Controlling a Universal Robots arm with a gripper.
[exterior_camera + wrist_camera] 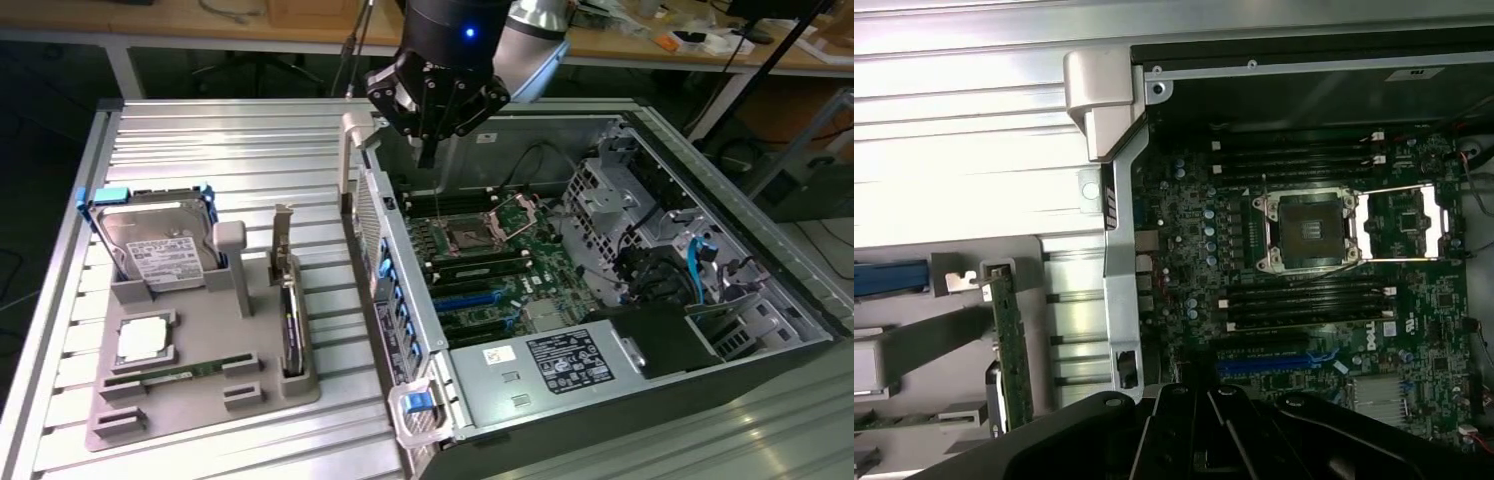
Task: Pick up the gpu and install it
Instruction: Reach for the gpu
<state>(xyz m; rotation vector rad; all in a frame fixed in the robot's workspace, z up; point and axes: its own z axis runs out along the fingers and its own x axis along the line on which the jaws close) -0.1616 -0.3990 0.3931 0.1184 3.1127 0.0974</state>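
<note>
The black gripper (pixel 427 152) is hovering over the open grey computer case (pixel 378 230), fingers pressed together, empty. The green gpu card with silver bracket (pixel 291 320) is standing upright in a grey slotted holder (pixel 200 395), well apart from the fingers, likely for easy grasping.

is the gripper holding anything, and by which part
Nothing: the gripper hangs shut and empty over the computer case, and the gpu stands on edge in the gray tray.

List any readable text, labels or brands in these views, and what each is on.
"DELL", probably, blurred: white print on the motherboard.
Hard drive white label: too small to read.
Power supply black label: too small to read.
White sticker beside it: too small.
</note>
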